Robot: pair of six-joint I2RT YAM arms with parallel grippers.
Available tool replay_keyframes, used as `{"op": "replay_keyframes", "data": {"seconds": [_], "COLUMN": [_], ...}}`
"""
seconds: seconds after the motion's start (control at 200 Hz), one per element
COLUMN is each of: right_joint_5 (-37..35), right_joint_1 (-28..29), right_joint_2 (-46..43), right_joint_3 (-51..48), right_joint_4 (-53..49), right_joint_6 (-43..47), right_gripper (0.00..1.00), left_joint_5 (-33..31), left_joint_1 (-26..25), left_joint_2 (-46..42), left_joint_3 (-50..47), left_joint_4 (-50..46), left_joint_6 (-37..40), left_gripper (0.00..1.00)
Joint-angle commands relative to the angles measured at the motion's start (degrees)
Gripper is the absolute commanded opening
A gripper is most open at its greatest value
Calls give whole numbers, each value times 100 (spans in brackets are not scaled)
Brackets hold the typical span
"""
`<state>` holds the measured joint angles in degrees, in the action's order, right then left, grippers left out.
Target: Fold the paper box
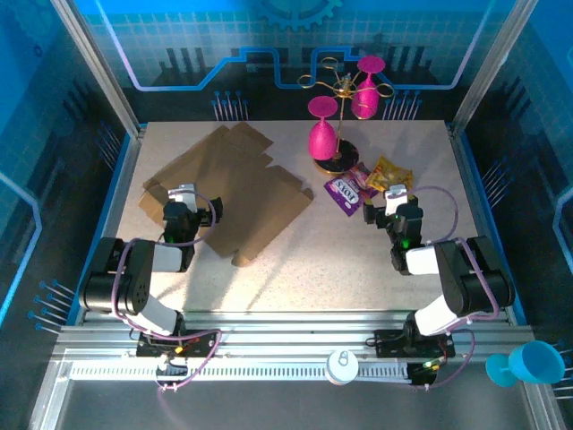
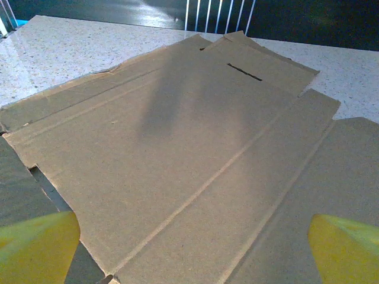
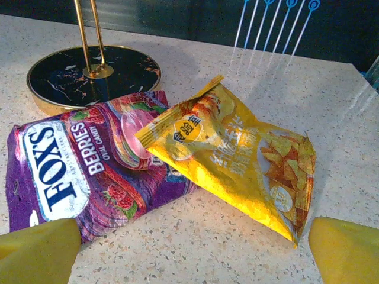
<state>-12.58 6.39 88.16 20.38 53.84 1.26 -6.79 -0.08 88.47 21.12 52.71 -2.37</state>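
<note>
top external: high above the near edge, looking down over the whole pale speckled table [image 1: 340,260] | left wrist: low, very close, facing along the flat brown cardboard sheet [image 2: 195,160], shared with top view's left | right wrist: low, close, facing the purple candy packet [image 3: 89,171] and yellow crisp packet [image 3: 237,160], shared with top view's right

In the right wrist view, the purple candy packet [image 3: 89,171] carries the brand "FOX'S" in big dark-blue letters on a white patch toward its 8 o'clock end, with "BERRIES" and, smaller, "OVAL CANDY" in white just at 2 o'clock of that patch. The yellow crisp packet [image 3: 237,160], overlapping it at 3 o'clock, bears Chinese characters inside a round orange emblem and more along its face, too small to read surely. From the top external camera the purple packet [image 1: 345,191] shows the same white brand patch, its letters blurred.
</note>
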Motion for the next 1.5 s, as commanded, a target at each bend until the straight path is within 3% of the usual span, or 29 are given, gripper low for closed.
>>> {"op": "replay_keyframes", "data": {"seconds": [0.0, 0.475, 0.56, 0.61, 0.755, 0.881, 0.951, 0.976, 1.006, 1.041, 1.086, 1.111, 1.121, 1.141, 1.166, 1.206, 1.261, 1.306, 1.396, 1.496], "right_joint_5": [150, 180, 145, -381, -1702, -2213, -2607, -2690, -2654, -2481, -2354, -2093, -1664, -1129, -358, 34, -389, -515, 78, 941], "right_joint_1": [-74, -94, -82, 79, 917, 1289, 1557, 1628, 1638, 1573, 1424, 1244, 1080, 904, 648, 595, 1000, 1402, 2064, 2774], "right_joint_2": [35, 35, -21, -272, -1361, -2034, -2435, -2538, -2654, -2746, -2771, -2769, -2769, -2758, -2717, -2593, -2343, -2169, -2095, -2059], "right_joint_3": [132, 150, 54, -156, -140, 501, 1588, 2085, 2733, 3438, 4000, 4116, 4125, 4105, 4049, 4152, 4493, 4651, 4221, 3213], "right_joint_4": [-18, -59, 148, 340, -105, -21, -1024, -1608, -2817, -4362, -5753, -6135, -6258, -6269, -6228, -6595, -7591, -8129, -8234, -7085], "right_joint_6": [-72, -89, -56, -56, 601, 831, 721, 398, -318, -1309, -2755, -3359, -3540, -3642, -3831, -4108, -4214, -4253, -4836, -5710], "right_gripper": [100, 100, 100, 100, 100, 100, 100, 100, 100, 100, 100, 100, 100, 100, 100, 100, 100, 94, 79, 62], "left_joint_5": [-4, -7, -314, -684, -1508, -2280, -2775, -2700, -2415, -2322, -2301, -1663, -1219, -488, 272, 846, 1130, 1359, 1681, 1877], "left_joint_1": [-19, -19, -25, -93, -607, -915, -1049, -1030, -1010, -994, -944, -747, -620, -383, -108, 115, 148, 142, 122, 87], "left_joint_2": [20, 14, -49, -260, -1538, -2350, -2547, -2570, -2525, -2386, -2215, -2155, -2127, -2061, -1945, -1688, -1253, -882, -313, -59], "left_joint_3": [67, 64, -143, -275, 26, 794, 1814, 2359, 3120, 3816, 4282, 4299, 4272, 4227, 4197, 4317, 4706, 5025, 5226, 4894], "left_joint_4": [-13, -4, 331, 432, -972, -2230, -3615, -4569, -6010, -7022, -7778, -7726, -7638, -7463, -7352, -7603, -8449, -9118, -9943, -9910], "left_joint_6": [151, 149, 51, 31, 331, -328, -1041, -1492, -1982, -2426, -3465, -3741, -3805, -3956, -4264, -4641, -4632, -4371, -3980, -3849], "left_gripper": [99, 99, 99, 99, 99, 99, 99, 99, 99, 99, 99, 99, 99, 99, 91, 78, 63, 49, 26, 22]}}
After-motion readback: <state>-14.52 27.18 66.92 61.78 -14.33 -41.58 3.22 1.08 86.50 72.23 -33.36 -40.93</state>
